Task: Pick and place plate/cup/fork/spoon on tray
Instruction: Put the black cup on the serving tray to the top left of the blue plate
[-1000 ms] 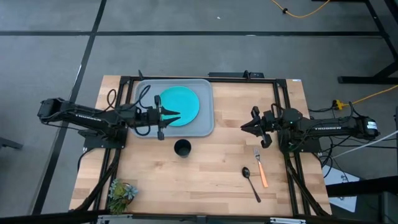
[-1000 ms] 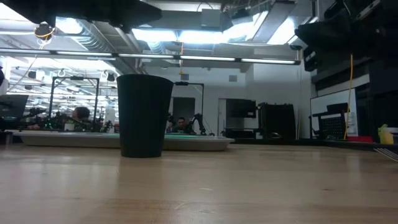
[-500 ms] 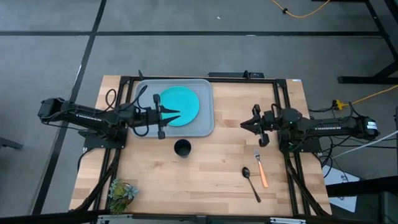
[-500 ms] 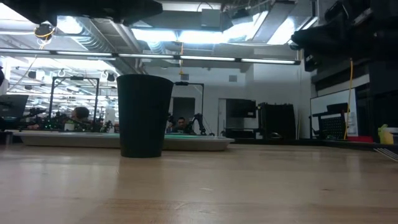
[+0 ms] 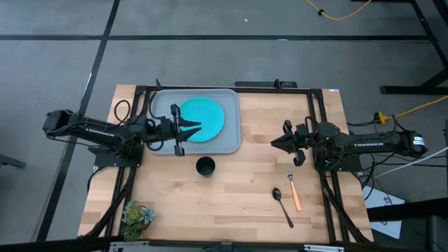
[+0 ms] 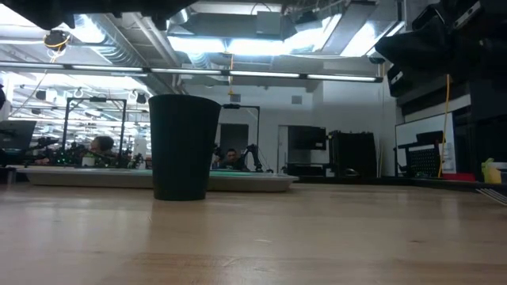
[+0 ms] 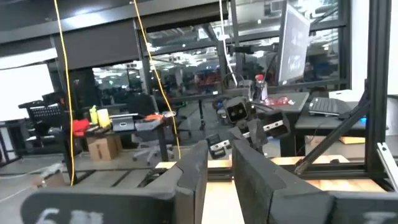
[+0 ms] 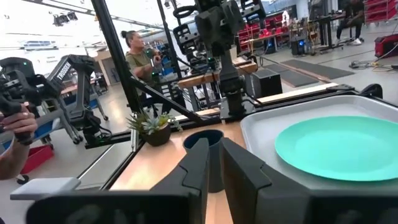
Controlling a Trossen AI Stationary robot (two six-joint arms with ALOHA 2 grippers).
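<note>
Hovering over the tray (image 5: 232,140) at upper centre, our left pincer (image 5: 197,127) sits narrowed above the plate (image 5: 206,115); cup (image 5: 205,166) stands below; right pincer (image 5: 276,141) narrowed, empty.

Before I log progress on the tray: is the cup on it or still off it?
Off. The cup stands upright on the bare table, just in front of the tray, which holds only the plate.
</note>
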